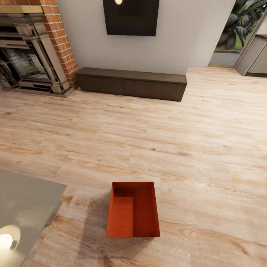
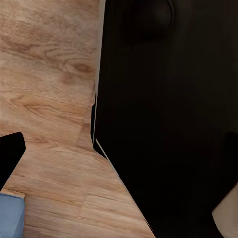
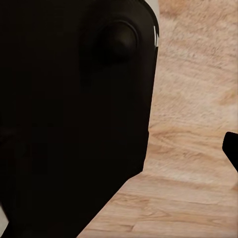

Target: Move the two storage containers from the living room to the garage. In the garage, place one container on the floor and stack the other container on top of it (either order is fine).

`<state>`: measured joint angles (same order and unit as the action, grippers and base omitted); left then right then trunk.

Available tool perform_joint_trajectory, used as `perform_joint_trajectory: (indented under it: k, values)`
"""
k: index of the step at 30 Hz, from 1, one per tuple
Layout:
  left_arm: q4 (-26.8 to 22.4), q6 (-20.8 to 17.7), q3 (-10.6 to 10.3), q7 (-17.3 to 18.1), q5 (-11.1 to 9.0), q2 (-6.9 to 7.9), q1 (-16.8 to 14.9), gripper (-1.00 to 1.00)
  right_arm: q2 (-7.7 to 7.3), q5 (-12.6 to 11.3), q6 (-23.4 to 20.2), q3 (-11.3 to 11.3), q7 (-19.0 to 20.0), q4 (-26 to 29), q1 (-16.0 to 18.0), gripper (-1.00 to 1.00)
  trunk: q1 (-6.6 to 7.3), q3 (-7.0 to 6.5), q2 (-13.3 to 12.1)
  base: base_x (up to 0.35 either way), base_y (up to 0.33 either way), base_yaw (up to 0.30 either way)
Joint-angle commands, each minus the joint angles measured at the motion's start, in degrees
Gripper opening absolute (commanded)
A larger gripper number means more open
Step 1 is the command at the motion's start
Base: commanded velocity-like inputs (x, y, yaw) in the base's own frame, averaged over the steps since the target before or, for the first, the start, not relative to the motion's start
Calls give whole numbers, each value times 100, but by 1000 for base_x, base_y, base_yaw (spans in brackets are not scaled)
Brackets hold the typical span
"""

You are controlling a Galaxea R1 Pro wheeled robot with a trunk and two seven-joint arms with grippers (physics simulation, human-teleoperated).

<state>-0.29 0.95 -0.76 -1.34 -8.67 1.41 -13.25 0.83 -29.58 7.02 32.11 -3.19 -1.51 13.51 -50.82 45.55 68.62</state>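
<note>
Pale wood-plank floor (image 1: pixel 185 141) runs to a white wall, with a brick fireplace (image 1: pixel 33 52) and a long dark low cabinet (image 1: pixel 131 83) along it. One red-orange box (image 1: pixel 133 214), open-topped and thin-walled, sits on the planks near a grey table (image 1: pixel 26 200), its long side pointing toward the cabinet. I can't tell either gripper's state.

One red-orange storage container (image 1: pixel 133 213) sat upright on the living room's light wood-plank flooring (image 1: pixel 178 141), near and about centre. It was rectangular, lidless and thin-walled, its long axis running near to far, empty inside.
</note>
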Motion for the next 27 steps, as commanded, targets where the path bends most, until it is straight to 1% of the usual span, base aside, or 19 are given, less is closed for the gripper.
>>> perform_joint_trajectory:
  k: [1, 7, 9, 12, 14, 16, 18, 19, 20, 21, 23, 24, 26, 27]
  values:
    - [2, 10, -12, -7, -47, 0, -2, 100, 5, -48, 28, 47, -6, -16, 4, 100, 0, 3, 2, 0, 0, 0]
    - [2, 10, -12, -7, -47, -3, -2, 100, 5, -48, 28, 49, -14, -16, 4, 100, 0, 3, 2, 0, 0, 0]
    - [2, 10, -5, -22, -31, -29, -2, 100, 9, -49, 24, 44, -15, -16, 4, 100, 0, 3, 2, 0, 0, 0]
    - [-28, -25, 9, -61, -14, -21, -2, 100, 25, -8, 9, 85, -26, 14, 6, 100, 0, 3, 2, 0, 0, 0]
    - [-57, -50, 6, -70, 2, -20, -2, 100, 14, -6, 4, 89, -47, 67, 7, 100, 0, 3, 2, 0, 0, 0]
    - [-202, -68, -4, -53, 15, -13, -6, 100, -38, -2, -31, 92, -68, 336, 6, 100, 0, 3, 2, 0, 0, 0]
    - [-485, -96, -8, -36, 19, -11, -8, 100, -85, 1, -54, 93, -74, 688, 4, 100, 0, 3, 2, 0, 0, 0]
    - [-743, -166, -9, -32, 21, -11, -9, 100, -116, 3, -89, 93, -90, 948, 4, 100, 0, 3, 2, 0, 0, 0]
    - [-1026, -316, -10, -29, 22, -8, -10, 100, -154, 3, -157, 93, -119, 1204, 5, 100, 0, 3, 2, 0, 0, 0]
    - [-1175, -421, -10, -28, 22, -5, -10, 100, -175, 4, -210, 92, -138, 1327, 5, 100, 0, 3, 2, 0, 0, 0]
    - [-1862, -960, -11, -38, 22, 25, -10, 100, -259, 4, -542, 88, -226, 1772, 0, 100, 0, 3, 2, 0, 0, 0]
    - [-2058, -1109, -11, -42, 22, 34, -10, 100, -273, 4, -649, 87, -245, 1868, 4, 100, 0, 3, 2, 0, 0, 0]
    - [-2871, -1680, -7, -52, 23, 60, -12, 100, -313, 1, -1064, 83, -300, 2166, 53, 100, 0, 3, 2, 0, 0, 0]
    - [-3071, -1814, -7, -54, 25, 64, -14, 100, -318, 0, -1153, 81, -308, 2227, 86, 100, 0, 3, 2, 0, 0, 0]
